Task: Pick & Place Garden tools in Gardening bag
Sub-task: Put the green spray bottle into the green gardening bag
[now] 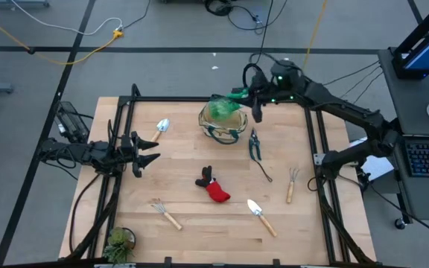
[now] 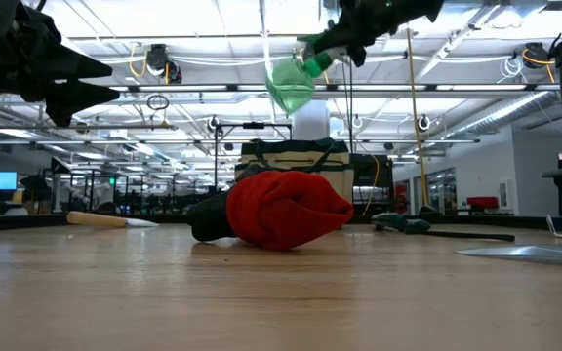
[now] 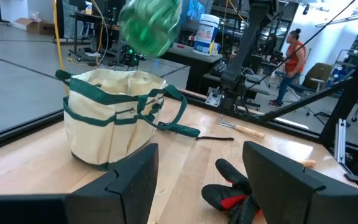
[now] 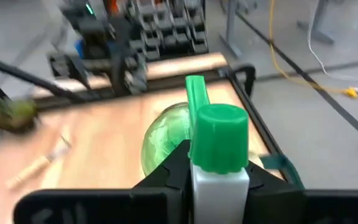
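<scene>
A green spray bottle (image 1: 224,109) hangs in the air directly above the gardening bag (image 1: 223,128), which sits at the far middle of the wooden tabletop (image 1: 192,160). The right tool (image 4: 219,163) pinches the bottle at its neck, just under the green cap and nozzle, so the round translucent body dangles below. The bottle looks like thin, light plastic, probably smooth and a little slippery on its curved body; the narrow neck under the cap seems the surest place to hold it, since the cap stops it sliding down. Whether it holds liquid cannot be told.

The bag is soft tan fabric with dark green trim, side pockets and floppy loop handles. Its mouth stands open, but the walls would likely give if pushed.

Nearer on the tabletop lie the other garden tools. Green-handled pruning shears (image 1: 255,146) rest just beside the bag. A small fork (image 1: 291,183) with a wooden handle lies toward the right edge. A trowel (image 1: 261,217) lies near the front, a second trowel (image 1: 160,129) at the far left, and a small rake (image 1: 165,213) front left. These look stiff, best gripped along their handles. A soft red-and-black item (image 1: 213,187) lies in the middle.

The left tool (image 1: 146,152) waits over the left side, fingers spread and holding nothing. A small potted plant (image 1: 118,242) stands at the front left corner.
</scene>
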Controlling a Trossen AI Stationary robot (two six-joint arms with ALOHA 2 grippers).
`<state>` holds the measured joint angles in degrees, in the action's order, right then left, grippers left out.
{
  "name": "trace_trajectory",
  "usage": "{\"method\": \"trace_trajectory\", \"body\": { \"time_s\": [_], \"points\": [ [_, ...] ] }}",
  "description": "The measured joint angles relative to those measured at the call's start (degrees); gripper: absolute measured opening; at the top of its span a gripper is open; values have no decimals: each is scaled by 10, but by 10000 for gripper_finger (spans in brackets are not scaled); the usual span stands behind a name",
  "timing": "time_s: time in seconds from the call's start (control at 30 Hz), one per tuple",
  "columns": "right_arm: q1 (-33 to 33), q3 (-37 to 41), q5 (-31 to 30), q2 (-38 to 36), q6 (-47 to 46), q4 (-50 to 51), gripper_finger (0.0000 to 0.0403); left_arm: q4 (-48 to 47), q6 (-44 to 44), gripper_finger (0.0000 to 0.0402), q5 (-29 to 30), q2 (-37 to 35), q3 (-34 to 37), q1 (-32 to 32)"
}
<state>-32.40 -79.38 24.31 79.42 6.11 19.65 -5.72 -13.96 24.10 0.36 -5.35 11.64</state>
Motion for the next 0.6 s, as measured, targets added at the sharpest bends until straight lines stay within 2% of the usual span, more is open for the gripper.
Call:
{"method": "trace_trajectory", "body": {
  "time_s": [0.13, 0.3, 0.47, 0.6],
  "points": [
    [10, -10, -56, 24, 35, 48, 43, 0, 0, 241, 0, 0, 0, 0],
    [12, -10, -69, 43, 38, 74, 40, 0, 1, 241, 0, 0, 0, 0],
    [17, -10, -128, 52, 61, 105, 47, 0, 0, 241, 0, 0, 0, 0],
    [27, -10, -140, 53, 77, 119, 41, 0, 3, 241, 0, 0, 0, 0]
  ]
}}
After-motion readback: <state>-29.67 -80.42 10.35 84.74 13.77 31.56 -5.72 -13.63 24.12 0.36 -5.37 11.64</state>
